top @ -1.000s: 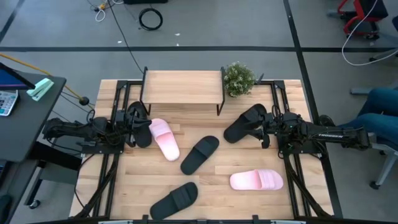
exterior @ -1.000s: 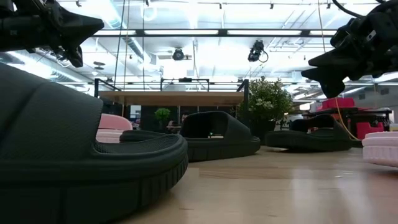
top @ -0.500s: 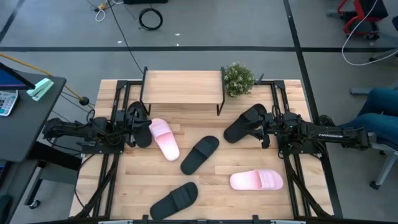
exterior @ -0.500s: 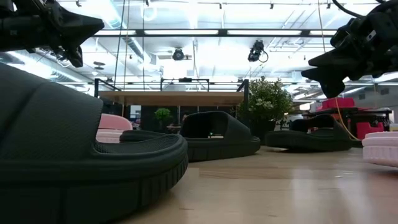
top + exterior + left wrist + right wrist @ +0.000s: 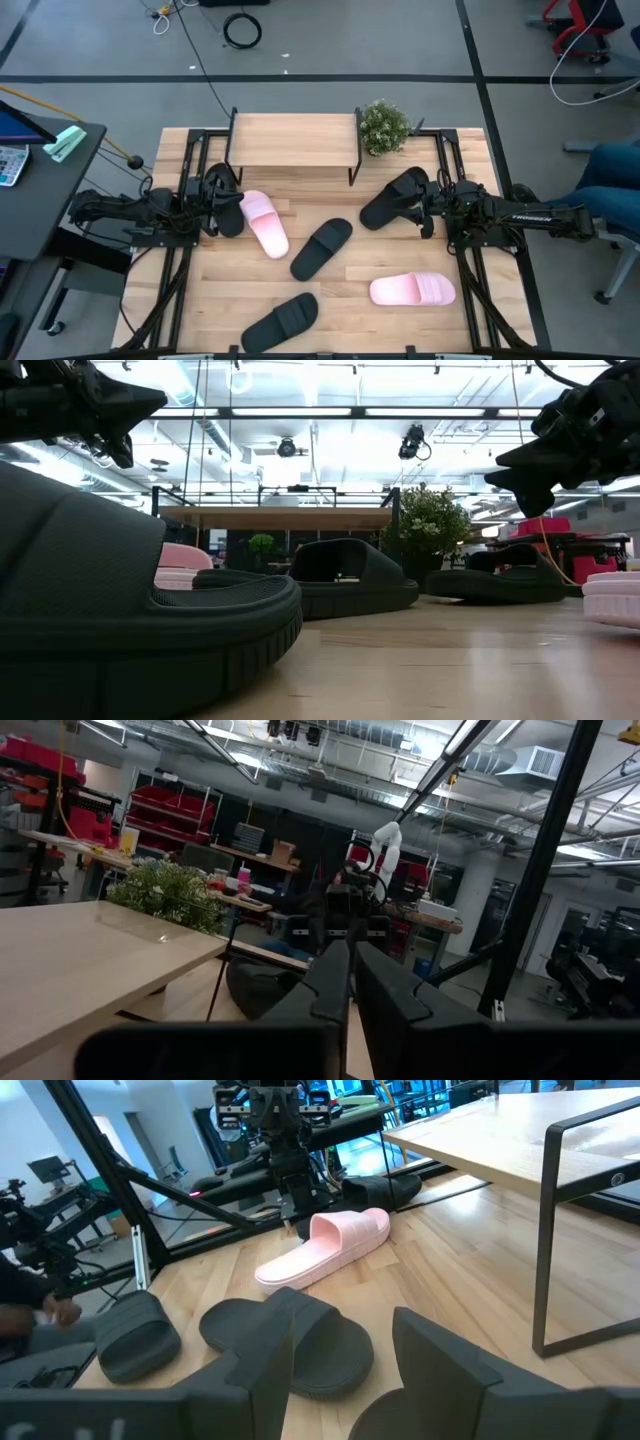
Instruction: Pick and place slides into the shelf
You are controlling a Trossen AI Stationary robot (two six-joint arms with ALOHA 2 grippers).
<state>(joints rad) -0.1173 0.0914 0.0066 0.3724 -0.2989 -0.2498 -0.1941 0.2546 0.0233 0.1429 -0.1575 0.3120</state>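
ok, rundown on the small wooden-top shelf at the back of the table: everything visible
The low rack with a light wooden top board and thin black metal frame stands upright at the table's far edge, centred between the two arms. The board is bare. The frame's black legs show at both ends, and the low view shows open space beneath the board. A small green potted plant sits just off its right end. No slide visibly touches it; the pale pink slide lies just in front of its left legs.
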